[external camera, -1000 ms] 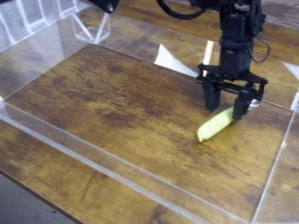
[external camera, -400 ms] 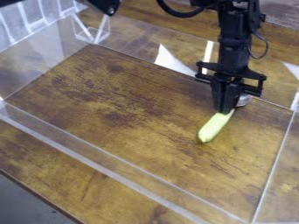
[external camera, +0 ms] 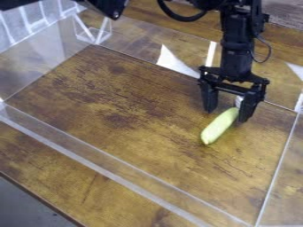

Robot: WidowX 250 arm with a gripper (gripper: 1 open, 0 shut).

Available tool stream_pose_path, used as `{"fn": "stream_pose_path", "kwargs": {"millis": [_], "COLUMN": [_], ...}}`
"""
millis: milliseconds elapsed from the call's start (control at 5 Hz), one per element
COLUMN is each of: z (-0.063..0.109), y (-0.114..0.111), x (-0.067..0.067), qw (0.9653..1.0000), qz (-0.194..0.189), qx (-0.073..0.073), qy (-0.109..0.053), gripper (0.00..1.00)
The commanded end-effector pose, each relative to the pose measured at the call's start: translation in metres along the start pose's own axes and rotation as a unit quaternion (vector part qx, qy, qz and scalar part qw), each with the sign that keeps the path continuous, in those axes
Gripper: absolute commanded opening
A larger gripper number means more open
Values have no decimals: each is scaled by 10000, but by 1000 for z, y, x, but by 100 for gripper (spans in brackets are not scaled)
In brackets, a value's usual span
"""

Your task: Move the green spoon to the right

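Thick yellow-green plastic-handled spoon (external camera: 218, 127) lies on brown wooden tabletop (external camera: 119, 97); bowl end hidden behind black gripper (external camera: 229, 108). Fingers spread wide, straddling it; just before, pinched together.

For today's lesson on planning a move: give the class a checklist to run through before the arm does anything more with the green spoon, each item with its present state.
1. Jaws of the gripper spread apart: ok.
2. Green spoon lying flat on the wooden table: ok.
3. Gripper pointing straight down over the spoon's upper end: ok.
4. Spoon free, not lifted: ok.
5. Spoon's metal end visible: cannot tell, the gripper hides it.
6. Spoon inside the clear wall: ok.
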State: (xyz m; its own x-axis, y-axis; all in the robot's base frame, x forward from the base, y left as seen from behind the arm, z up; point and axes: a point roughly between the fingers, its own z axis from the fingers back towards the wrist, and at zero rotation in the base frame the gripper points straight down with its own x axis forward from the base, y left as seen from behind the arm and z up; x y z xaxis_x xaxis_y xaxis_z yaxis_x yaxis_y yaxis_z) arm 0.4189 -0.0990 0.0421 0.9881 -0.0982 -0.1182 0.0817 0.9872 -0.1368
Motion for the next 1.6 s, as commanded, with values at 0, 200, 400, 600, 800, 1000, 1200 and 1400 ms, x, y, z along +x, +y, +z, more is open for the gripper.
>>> {"fn": "stream_pose_path", "kwargs": {"millis": [0, 200, 400, 600, 800, 1000, 1200, 1400], "z": [18, 15, 13, 11, 10, 9, 9, 8], "y": [6, 2, -2, -5, -8, -10, -12, -13], "x": [6, 10, 14, 18, 22, 24, 24, 24], "qw": [9996, 9997, 9998, 9998, 9997, 9994, 9991, 9986], "qz": [77, 99, 118, 133, 153, 168, 192, 221], "qx": [-48, 18, 93, 159, 205, 251, 298, 342], "qy": [-274, -204, -127, -41, 63, 159, 247, 341], "gripper": [100, 100, 100, 100, 100, 100, 100, 100]}}
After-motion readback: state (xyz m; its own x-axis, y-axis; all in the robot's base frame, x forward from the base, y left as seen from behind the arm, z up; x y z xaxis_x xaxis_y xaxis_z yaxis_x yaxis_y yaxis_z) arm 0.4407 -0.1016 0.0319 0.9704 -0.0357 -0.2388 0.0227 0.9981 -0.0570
